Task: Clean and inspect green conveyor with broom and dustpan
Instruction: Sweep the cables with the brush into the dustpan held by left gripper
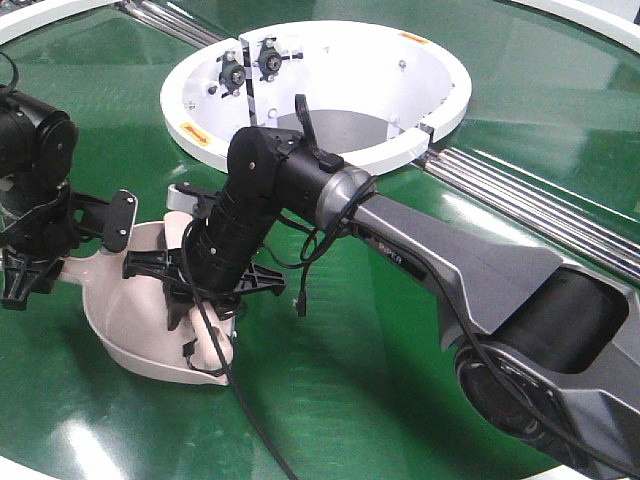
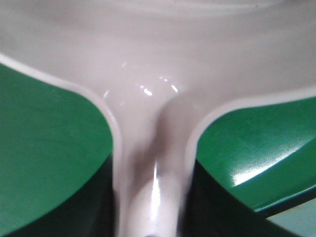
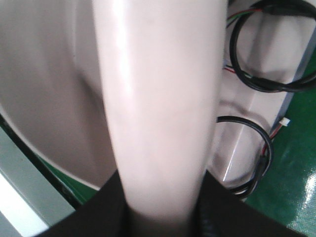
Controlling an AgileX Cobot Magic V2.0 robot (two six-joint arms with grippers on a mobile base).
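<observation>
Grasping the glossy pink-beige dustpan (image 1: pixel 115 325), left end effector (image 1: pixel 62 256) sits beside right end effector (image 1: pixel 205 283) clenching broom (image 3: pixel 158 98).

Green conveyor (image 1: pixel 400 370): glossy dark-green belt, strong reflections, fills the front view. White hub (image 1: pixel 340 80) at top centre, open and hollow. Metal rollers (image 1: pixel 520 195) run diagonally from the hub toward the right edge.

Dustpan (image 1: pixel 125 335): pale pink-beige, on the belt at lower left, in front of the hub. Wide scoop with raised, rounded sides; handle narrows from the scoop and points left. Left wrist view: handle flares smoothly into the pan, green belt on both sides. Cannot tell whether the pan lies flat on the belt.

Broom (image 3: pixel 158 98): same pale plastic; smooth flat paddle seen lengthwise over the dustpan's inside. Bristles not visible.
</observation>
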